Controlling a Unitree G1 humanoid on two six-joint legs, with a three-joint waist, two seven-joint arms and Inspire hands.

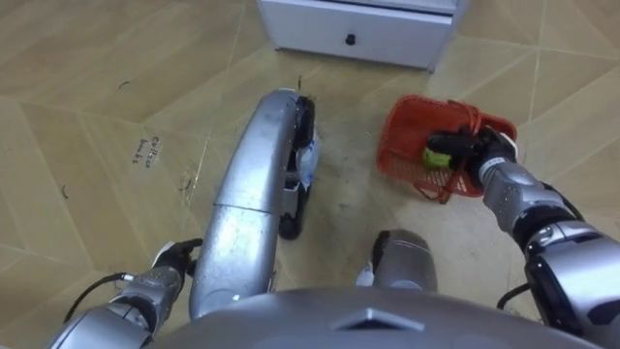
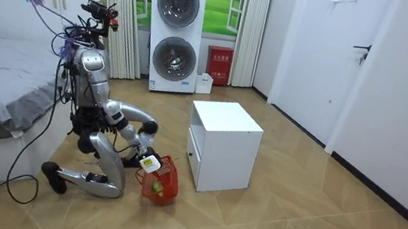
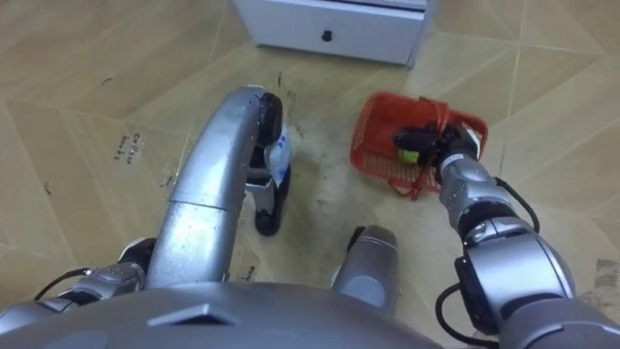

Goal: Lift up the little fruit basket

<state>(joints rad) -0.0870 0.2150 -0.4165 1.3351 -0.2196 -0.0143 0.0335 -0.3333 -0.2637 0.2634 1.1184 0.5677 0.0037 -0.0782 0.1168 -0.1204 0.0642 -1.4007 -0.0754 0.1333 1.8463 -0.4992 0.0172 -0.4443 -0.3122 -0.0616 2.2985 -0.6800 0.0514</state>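
Silver left hand [image 1: 167,273] low left, fingers: open. Red plastic mesh fruit basket [image 1: 399,145] sits on tan wood floor [image 1: 97,107] near white drawer cabinet [image 1: 368,29]. Right hand [image 1: 473,151] is curled round its handle. Probably light, slightly flexible; lift by handle.

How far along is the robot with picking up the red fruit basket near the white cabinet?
Done: the robot kneels by the white cabinet, right hand at the fruit basket. In hand: the hold at the basket's top; the grip can't be judged. Left: the lift, since the basket appears to rest on the floor.
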